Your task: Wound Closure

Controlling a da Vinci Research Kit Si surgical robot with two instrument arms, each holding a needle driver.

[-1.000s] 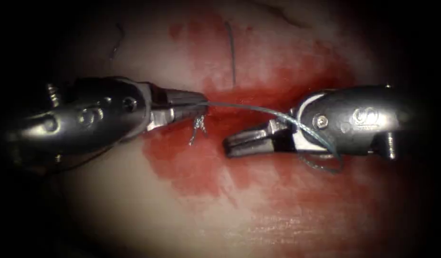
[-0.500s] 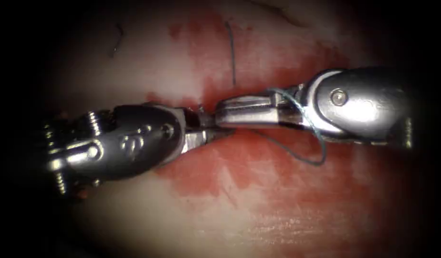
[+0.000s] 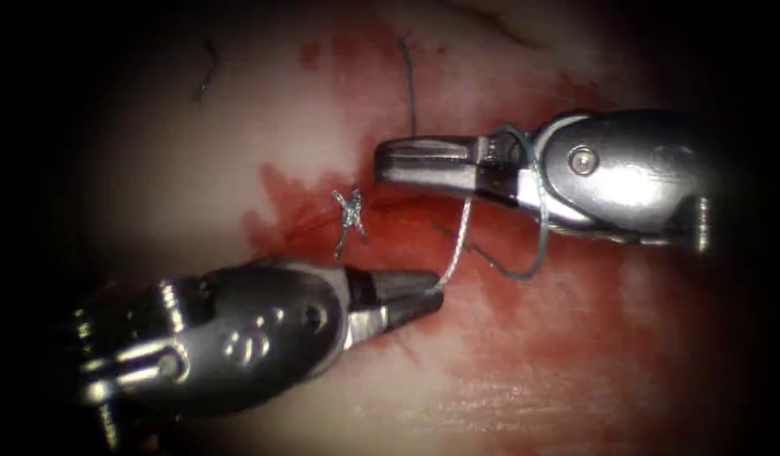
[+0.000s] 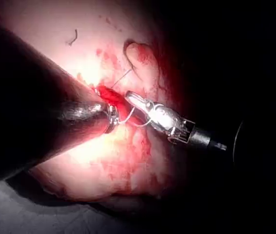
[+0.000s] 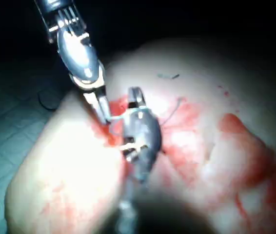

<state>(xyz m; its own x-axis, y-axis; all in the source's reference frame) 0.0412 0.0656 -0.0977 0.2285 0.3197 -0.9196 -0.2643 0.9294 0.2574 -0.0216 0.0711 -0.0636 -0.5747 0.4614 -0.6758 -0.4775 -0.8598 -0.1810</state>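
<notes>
My left tool [image 3: 424,300] lies low on the left, jaws shut on the thread [image 3: 459,236] near its tip. From there the thread climbs to my right tool [image 3: 386,160] and wraps around the base of its shut jaws. A slack loop [image 3: 542,228] hangs below them. Nothing sits between the right tool's tips. A tied knot [image 3: 349,209] with short tails rests on the tissue [image 3: 196,169] between the two tools. The left wrist view has the right tool [image 4: 157,114] and the thread [image 4: 128,120]. In the right wrist view the left tool [image 5: 101,109] meets the right tool [image 5: 134,95].
Red fluid [image 3: 525,338] stains the tissue around the knot and to the right. A straight strand of thread [image 3: 411,93] lies on the tissue above the right tool's jaws. A small dark thread scrap [image 3: 206,72] sits at the upper left.
The right tool rose and its jaws came over to the left tool's. The left tool then dropped down and slightly to the right with thread in its jaws, leaving a wrap on the right tool.
</notes>
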